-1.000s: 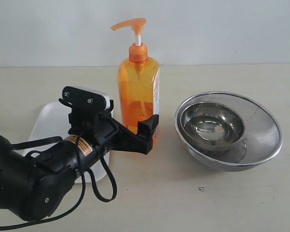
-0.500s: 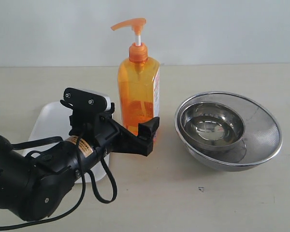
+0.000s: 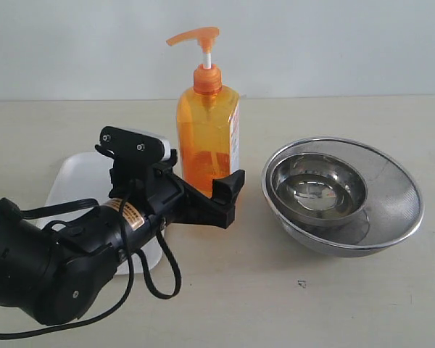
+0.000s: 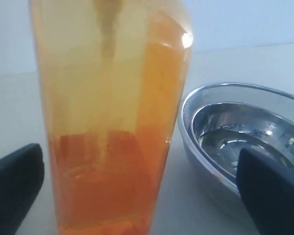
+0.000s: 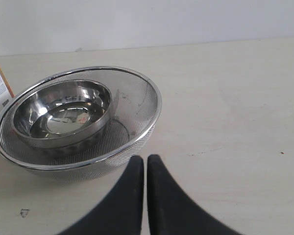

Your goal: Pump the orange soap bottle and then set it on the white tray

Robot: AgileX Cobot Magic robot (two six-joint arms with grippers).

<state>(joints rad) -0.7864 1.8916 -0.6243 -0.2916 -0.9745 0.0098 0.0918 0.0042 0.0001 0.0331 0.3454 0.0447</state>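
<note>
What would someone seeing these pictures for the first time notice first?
The tall orange soap bottle, standing mid-table with its pump head up, draws the eye first. The left pincer is open around its base without touching it. To its right in the exterior view, a small steel bowl sits inside a wider mesh colander.

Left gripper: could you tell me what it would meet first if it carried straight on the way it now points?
Most likely the orange soap bottle: the left gripper is open, with the bottle's lower body straight ahead between its fingers. How near is unclear.
</note>
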